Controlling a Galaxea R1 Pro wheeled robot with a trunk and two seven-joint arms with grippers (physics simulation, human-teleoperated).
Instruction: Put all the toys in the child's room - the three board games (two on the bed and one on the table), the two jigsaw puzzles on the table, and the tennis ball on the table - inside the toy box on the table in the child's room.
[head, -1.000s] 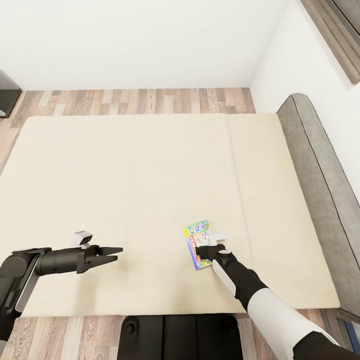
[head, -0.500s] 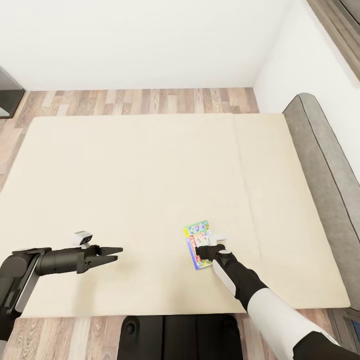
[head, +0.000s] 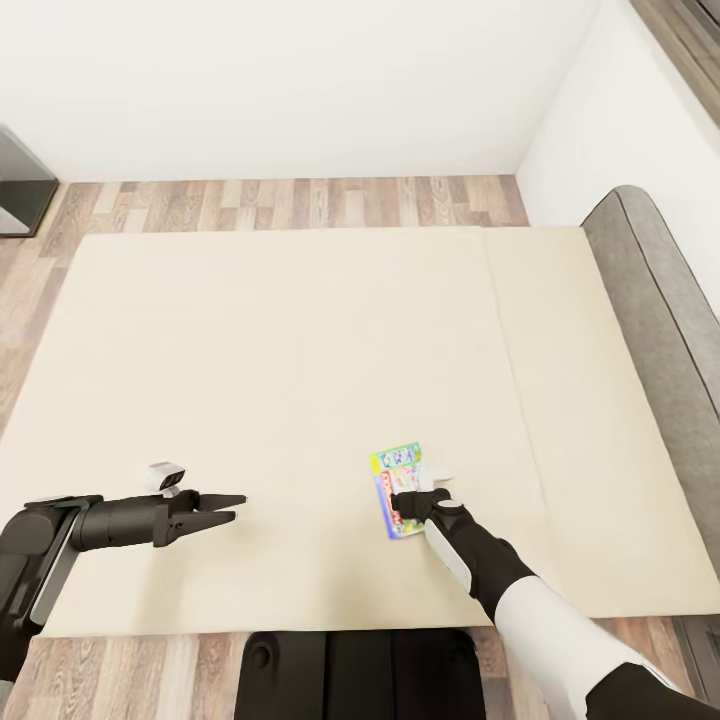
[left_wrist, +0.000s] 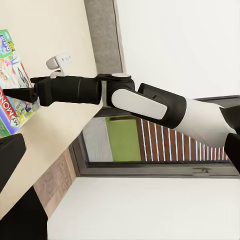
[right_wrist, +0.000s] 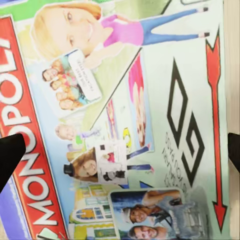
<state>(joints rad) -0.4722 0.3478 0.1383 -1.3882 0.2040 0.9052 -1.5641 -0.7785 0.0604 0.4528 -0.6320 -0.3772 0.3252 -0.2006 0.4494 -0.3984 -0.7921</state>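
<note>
I read "MONOPOL" in white capitals on a red band along one edge of the board game box (right_wrist: 125, 130), the last letter cut off; its other print is too small.

My arms are black and white. The game (head: 398, 490) at lower centre has a green edge, red band with white MONOPOLY lettering and busy cartoon figures. Beige bed (head: 300, 340), grey headboard (head: 660, 310).

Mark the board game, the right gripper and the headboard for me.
Board game (head: 398, 470), head view: the far part of its printed top face.
Right gripper (head: 397, 504), head view: fingertip end, over the game's near part.
Headboard (head: 665, 330), head view: its grey padded top.
</note>
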